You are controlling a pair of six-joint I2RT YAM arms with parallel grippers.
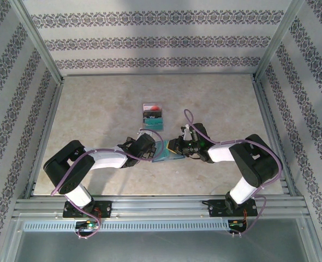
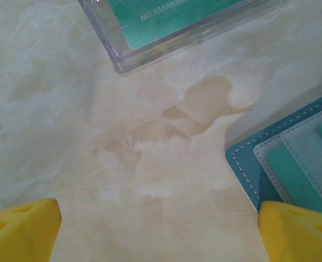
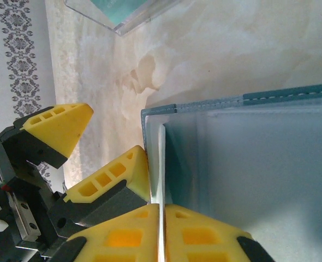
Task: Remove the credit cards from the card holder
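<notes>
The holder (image 1: 171,156) lies open and flat on the table (image 1: 95,109), near centre, between both grippers. Teal cards (image 2: 292,174) sit in its pockets, so extraction is judged incomplete. The right gripper (image 3: 162,218), entering from 3 o'clock, is clenched on a thin pale edge of the holder; whether that edge is a card or a pocket lip cannot be told. The left gripper (image 2: 158,218), at 9 o'clock of the holder, is released with jaws wide and one fingertip beside the holder's corner, probably positioned to pin it against the pull. A clear case (image 1: 152,114) containing cards lies apart at 12 o'clock.
</notes>
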